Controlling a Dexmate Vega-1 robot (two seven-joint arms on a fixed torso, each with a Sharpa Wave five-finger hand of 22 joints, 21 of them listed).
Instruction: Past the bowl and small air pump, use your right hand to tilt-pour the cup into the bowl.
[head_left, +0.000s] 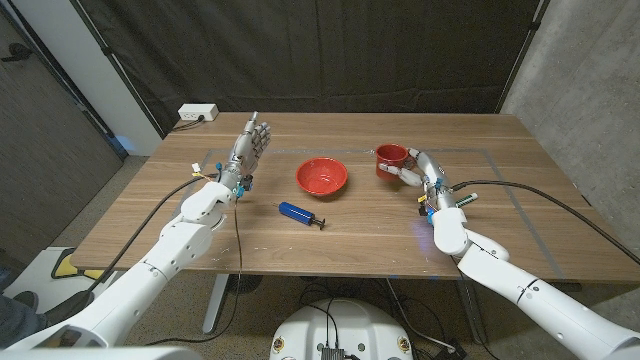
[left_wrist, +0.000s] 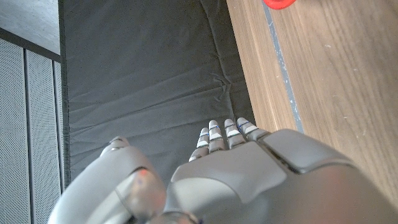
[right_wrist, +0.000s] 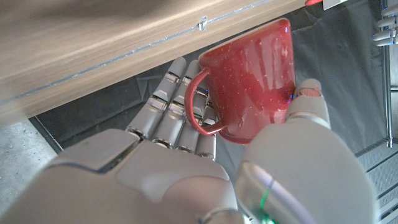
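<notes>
The red cup (head_left: 391, 156) is held up over the table, right of the middle, with its opening up. My right hand (head_left: 416, 172) grips it from the right. In the right wrist view the thumb (right_wrist: 306, 94) presses the wall of the cup (right_wrist: 255, 84) and the fingers (right_wrist: 174, 102) lie behind its handle. The cup is off the table. The red bowl (head_left: 322, 176) sits left of the cup, at mid-table. The small blue air pump (head_left: 298, 212) lies in front of the bowl. My left hand (head_left: 249, 147) is raised at the left, fingers straight, holding nothing.
A white power strip (head_left: 197, 113) lies at the table's back left corner. Thin tape lines (head_left: 500, 175) mark the tabletop. Black cables run along both arms. A dark curtain (left_wrist: 149, 68) hangs behind the table. An edge of the bowl (left_wrist: 281, 3) shows in the left wrist view.
</notes>
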